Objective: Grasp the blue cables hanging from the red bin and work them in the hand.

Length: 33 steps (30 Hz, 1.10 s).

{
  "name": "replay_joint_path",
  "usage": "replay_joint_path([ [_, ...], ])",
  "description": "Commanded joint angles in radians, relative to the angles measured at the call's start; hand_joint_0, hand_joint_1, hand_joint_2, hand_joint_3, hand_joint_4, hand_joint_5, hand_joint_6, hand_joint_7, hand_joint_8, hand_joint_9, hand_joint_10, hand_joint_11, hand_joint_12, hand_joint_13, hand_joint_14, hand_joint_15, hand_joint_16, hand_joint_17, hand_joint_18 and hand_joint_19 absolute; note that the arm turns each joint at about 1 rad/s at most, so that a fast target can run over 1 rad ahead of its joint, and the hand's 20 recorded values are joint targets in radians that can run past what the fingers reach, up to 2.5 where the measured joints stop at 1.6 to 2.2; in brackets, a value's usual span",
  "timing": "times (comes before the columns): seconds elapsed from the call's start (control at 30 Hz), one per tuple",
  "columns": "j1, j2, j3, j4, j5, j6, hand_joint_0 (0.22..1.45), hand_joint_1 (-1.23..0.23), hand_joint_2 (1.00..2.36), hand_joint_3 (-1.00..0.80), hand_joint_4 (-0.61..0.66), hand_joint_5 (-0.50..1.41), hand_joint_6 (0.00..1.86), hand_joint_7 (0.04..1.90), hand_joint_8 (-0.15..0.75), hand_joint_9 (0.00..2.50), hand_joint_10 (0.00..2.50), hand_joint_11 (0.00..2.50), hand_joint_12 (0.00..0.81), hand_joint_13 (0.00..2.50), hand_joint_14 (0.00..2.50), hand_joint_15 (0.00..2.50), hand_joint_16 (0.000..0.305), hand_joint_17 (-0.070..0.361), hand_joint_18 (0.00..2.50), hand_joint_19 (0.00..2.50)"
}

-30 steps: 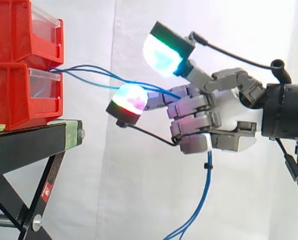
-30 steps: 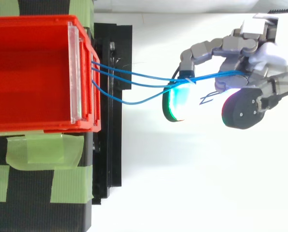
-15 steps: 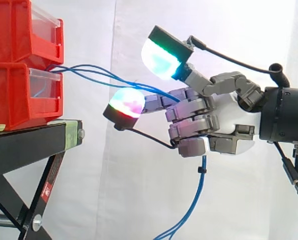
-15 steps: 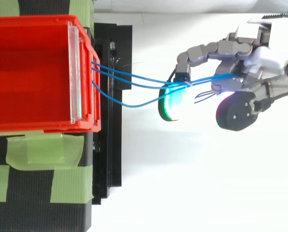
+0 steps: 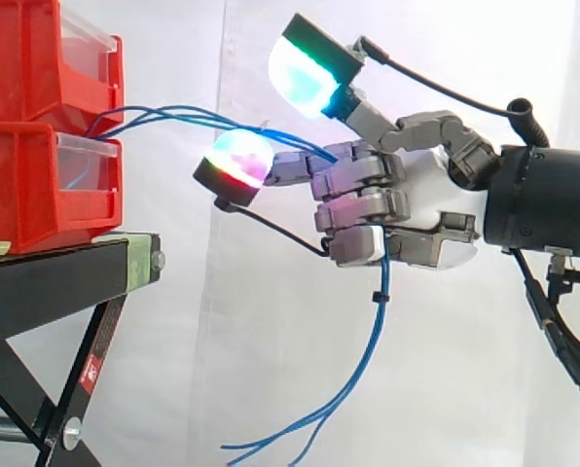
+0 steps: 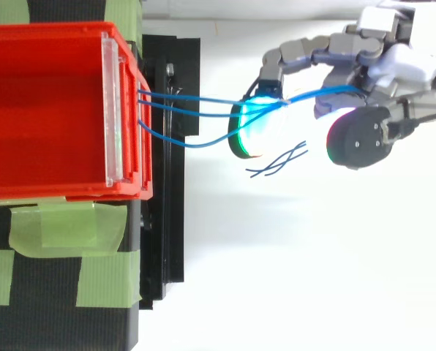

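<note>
Step in hand: The grasp looks done. The working of the blue cables in the hand is judged to be the step now.

Hand: It is held out in the air, well apart from the black stand. Its lower fingers are curled shut round the blue cables. Two glowing fingertips are stretched out toward the bins.

Blue cables: They are led out of the front of the lower red bin, up in a soft bow, and into the curled fingers. Below the hand they are left to hang down, with their loose ends spread out near the bottom of the side view. In the top view one cable is seen sagging lower than the others.

Slack: The cables between bin and hand look loose, not pulled tight.

Next move: The cables should be rolled or slid between the fingers, with the curled fingers kept snug so nothing is dropped.

Care: The bin end should not be tugged hard, or the cables may be pulled out.
</note>
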<state>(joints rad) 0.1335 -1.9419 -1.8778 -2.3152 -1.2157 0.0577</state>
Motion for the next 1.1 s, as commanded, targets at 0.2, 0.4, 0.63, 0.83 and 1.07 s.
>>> replay_joint_path([
  [0.2,-0.003,0.000,0.005,-0.043,0.036,-0.002,0.92,-0.63,1.01,-0.85,0.22,0.10,0.33,1.20,0.382,1.56,2.50,2.50,0.521,1.73,2.50,1.61,0.158,0.118,2.17,0.72],
  [0.4,-0.003,0.000,0.005,-0.047,0.035,-0.002,0.92,-0.63,1.01,-0.84,0.23,0.11,0.33,1.19,0.382,1.56,2.50,2.50,0.522,1.72,2.50,1.60,0.155,0.116,2.17,0.73],
  [0.63,-0.005,0.000,0.005,-0.050,0.039,-0.002,0.93,-0.63,1.01,-0.83,0.22,0.11,0.34,1.20,0.383,1.56,2.50,2.50,0.519,1.72,2.50,1.60,0.158,0.118,2.17,0.73],
  [0.83,-0.005,0.000,0.005,-0.044,0.051,-0.002,0.94,-0.62,1.01,-0.81,0.22,0.10,0.38,1.20,0.383,1.56,2.50,2.50,0.516,1.72,2.50,1.60,0.156,0.117,2.17,0.74],
  [1.07,-0.005,0.000,0.006,-0.035,0.065,-0.002,0.94,-0.62,1.01,-0.81,0.22,0.10,0.42,1.18,0.382,1.56,2.50,2.50,0.514,1.71,2.50,1.61,0.155,0.116,2.17,0.74],
])
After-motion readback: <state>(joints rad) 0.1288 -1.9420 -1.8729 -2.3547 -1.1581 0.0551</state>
